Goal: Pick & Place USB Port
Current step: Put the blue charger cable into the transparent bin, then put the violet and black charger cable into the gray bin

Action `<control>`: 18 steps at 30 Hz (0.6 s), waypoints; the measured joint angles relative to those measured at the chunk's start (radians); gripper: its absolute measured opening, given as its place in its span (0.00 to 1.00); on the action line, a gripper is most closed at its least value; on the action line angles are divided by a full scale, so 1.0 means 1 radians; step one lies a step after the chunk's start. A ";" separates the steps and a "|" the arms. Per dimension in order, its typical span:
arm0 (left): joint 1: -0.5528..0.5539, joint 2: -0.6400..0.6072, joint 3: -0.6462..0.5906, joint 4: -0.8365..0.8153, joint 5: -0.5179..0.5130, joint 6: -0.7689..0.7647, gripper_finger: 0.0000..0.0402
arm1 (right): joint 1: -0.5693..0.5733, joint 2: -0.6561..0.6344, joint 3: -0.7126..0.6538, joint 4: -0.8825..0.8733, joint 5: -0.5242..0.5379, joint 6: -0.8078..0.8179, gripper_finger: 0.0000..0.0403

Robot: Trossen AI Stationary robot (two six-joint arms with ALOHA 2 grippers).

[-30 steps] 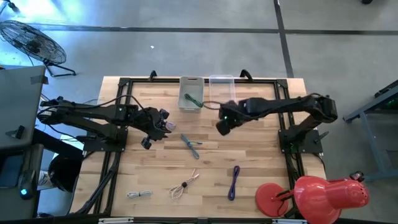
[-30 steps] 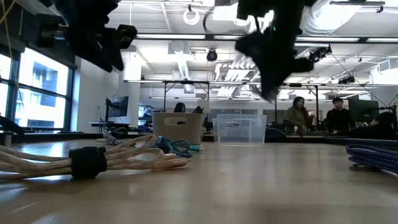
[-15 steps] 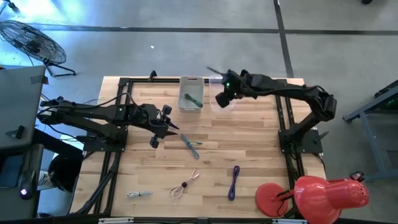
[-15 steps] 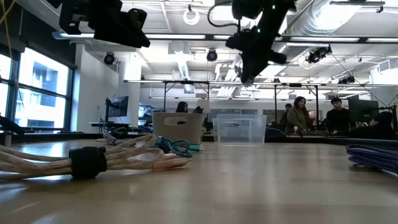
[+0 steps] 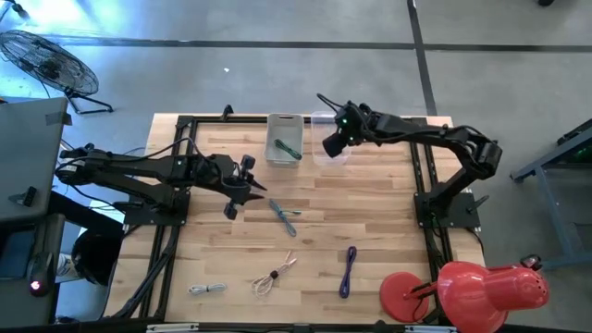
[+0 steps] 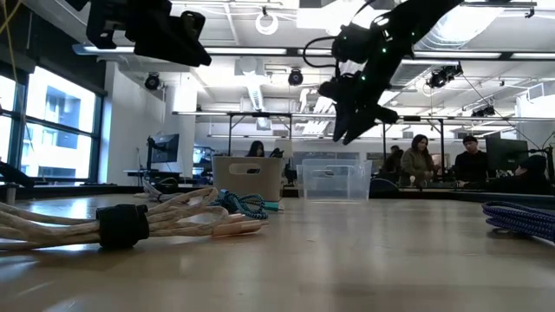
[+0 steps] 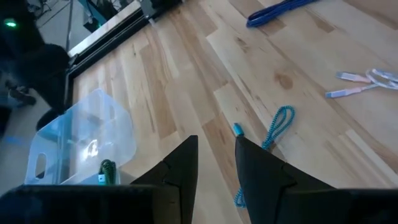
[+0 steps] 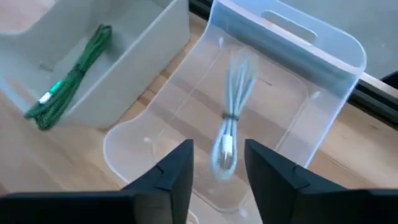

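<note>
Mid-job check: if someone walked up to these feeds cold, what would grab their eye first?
Probably the right gripper, jaws open over the clear plastic bin at the table's far edge, with a pale bundled cable in the bin right below it. Next, the green coiled cable in the grey bin alongside, and the teal cable lying mid-table near the left gripper.

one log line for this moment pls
right claw: open over clear bin | pale cable: lying in clear bin, released | left claw: above teal cable, holding nothing | green cable: in grey bin
</note>
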 joint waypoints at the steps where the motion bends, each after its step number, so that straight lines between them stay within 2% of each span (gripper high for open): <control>1: 0.000 0.000 0.000 0.000 -0.011 0.000 0.26 | 0.001 0.000 -0.004 0.010 -0.001 -0.020 0.35; 7: 0.000 0.000 0.000 0.000 -0.076 0.000 0.26 | 0.024 -0.003 -0.003 0.042 -0.003 -0.067 0.43; 12: 0.000 0.000 0.000 0.000 -0.078 0.000 0.26 | 0.048 -0.042 -0.003 0.078 -0.187 -0.121 0.46; 18: 0.000 0.000 0.000 0.000 -0.078 0.000 0.26 | 0.102 -0.147 -0.003 0.064 -0.408 -0.180 0.46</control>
